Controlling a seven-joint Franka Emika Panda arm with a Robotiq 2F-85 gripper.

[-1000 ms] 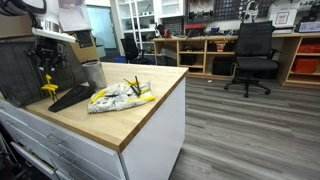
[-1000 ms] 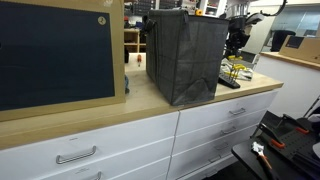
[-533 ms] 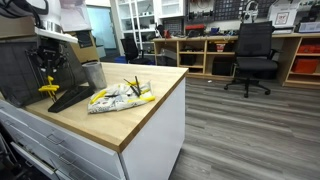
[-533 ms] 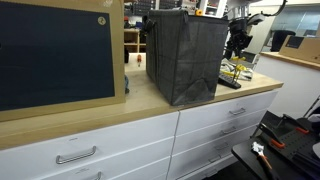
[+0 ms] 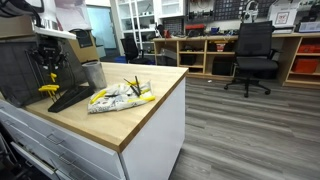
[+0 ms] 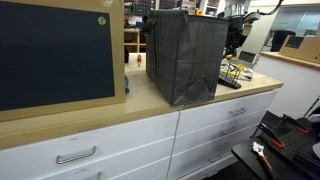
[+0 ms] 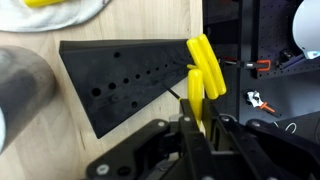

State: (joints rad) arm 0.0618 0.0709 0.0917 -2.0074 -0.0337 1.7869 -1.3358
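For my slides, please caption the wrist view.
Gripper shut on a yellow-handled tool by a black perforated rack on a wooden counter.

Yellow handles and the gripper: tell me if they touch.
Touching. The wrist view shows the gripper closed on the lower end of the yellow handles.
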